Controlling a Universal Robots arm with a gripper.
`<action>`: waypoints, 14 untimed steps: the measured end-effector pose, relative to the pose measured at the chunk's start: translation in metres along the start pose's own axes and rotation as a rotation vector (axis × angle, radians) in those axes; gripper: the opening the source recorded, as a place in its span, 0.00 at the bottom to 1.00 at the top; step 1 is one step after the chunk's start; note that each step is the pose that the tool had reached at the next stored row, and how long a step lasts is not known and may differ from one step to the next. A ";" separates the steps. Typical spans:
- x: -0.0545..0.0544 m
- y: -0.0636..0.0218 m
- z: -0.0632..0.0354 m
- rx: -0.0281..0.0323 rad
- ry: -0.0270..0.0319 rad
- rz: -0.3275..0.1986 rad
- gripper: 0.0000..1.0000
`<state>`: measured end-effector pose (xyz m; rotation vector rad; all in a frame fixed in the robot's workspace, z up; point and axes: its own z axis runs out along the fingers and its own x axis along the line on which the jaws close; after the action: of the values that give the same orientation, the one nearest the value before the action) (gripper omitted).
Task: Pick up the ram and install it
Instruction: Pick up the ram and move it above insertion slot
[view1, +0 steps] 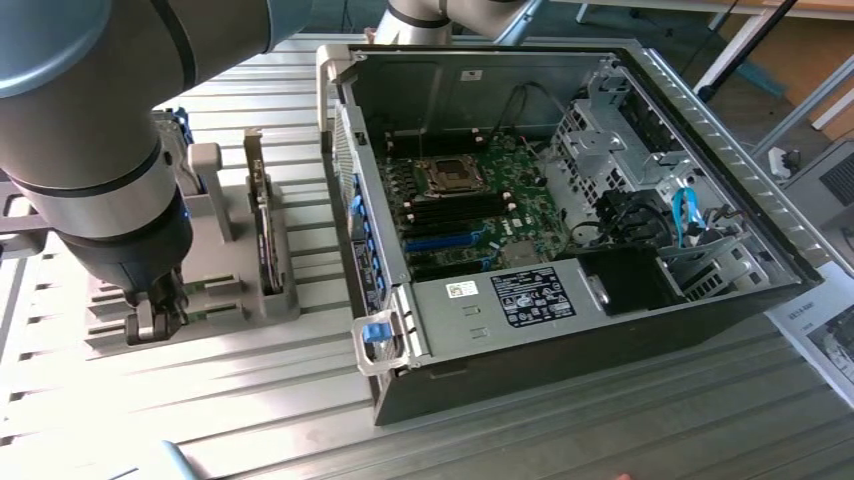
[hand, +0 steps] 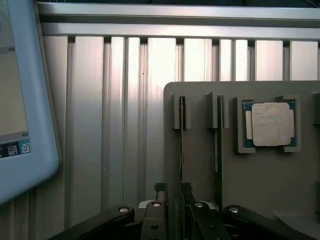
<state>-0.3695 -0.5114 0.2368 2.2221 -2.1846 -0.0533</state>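
Note:
Two thin green ram sticks stand on edge in slots of the grey holder (hand: 260, 175). The nearer ram (hand: 181, 145) runs straight toward my gripper (hand: 173, 189), and the other ram (hand: 219, 150) stands parallel beside it. My gripper is open, its dark fingertips (hand: 159, 188) set a little apart at the near end of the first stick, which lies close against the inner face of one finger. In the exterior view my gripper (view1: 154, 318) hangs low over the grey holder (view1: 220, 300) at the left, beside the open computer case (view1: 561, 200).
A square silver processor (hand: 272, 124) lies in its pocket on the holder. A white and blue tablet-like device (hand: 25, 100) sits close by. The case's motherboard (view1: 461, 215) faces up, with dark slots beside the processor socket. Ribbed metal table all around.

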 end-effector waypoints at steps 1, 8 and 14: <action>0.000 0.0000 0.0000 0.0000 0.0000 0.000 0.24; -0.004 -0.0001 0.0011 0.0000 0.0000 0.000 0.24; -0.007 -0.0003 0.0036 0.0000 0.0000 0.000 0.24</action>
<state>-0.3695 -0.5042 0.2332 2.2221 -2.1846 -0.0533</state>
